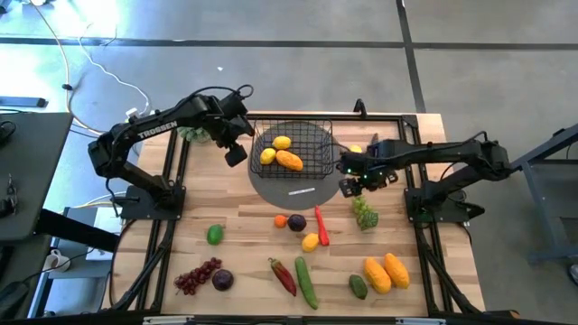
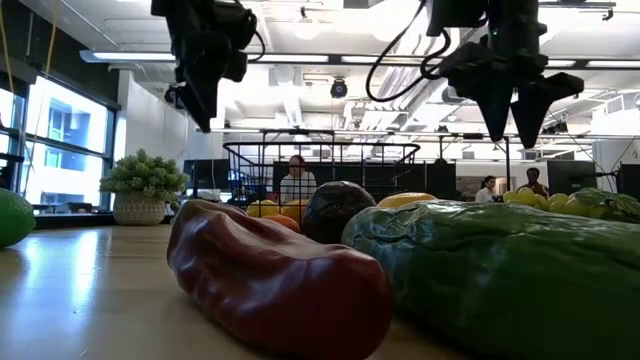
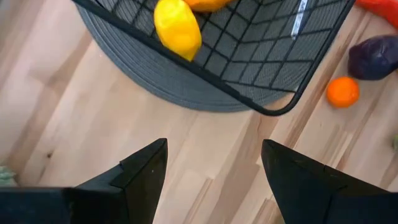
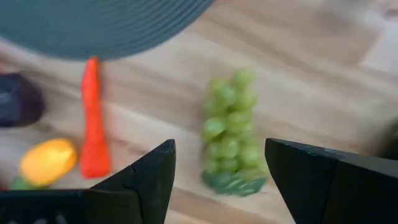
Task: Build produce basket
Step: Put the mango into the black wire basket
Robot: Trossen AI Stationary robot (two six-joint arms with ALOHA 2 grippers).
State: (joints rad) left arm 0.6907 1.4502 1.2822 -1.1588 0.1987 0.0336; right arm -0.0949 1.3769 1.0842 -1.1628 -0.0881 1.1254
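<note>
High view: right end effector (image 1: 355,187) apart, empty, above green grapes (image 1: 365,215); left end effector (image 1: 237,155) apart beside basket (image 1: 318,135).

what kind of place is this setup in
Probably a robotics lab in an open-plan industrial office: a wooden table on polished concrete floor, ceiling strip lights, and people at desks behind the wire basket.

One marking can be read: the word "TROSSEN", printed in white capitals along the upper link of the left arm (image 1: 155,127), as seen from above. No other lettering, label, number or sign is legible on the desk, the right arm or in the room behind.
</note>
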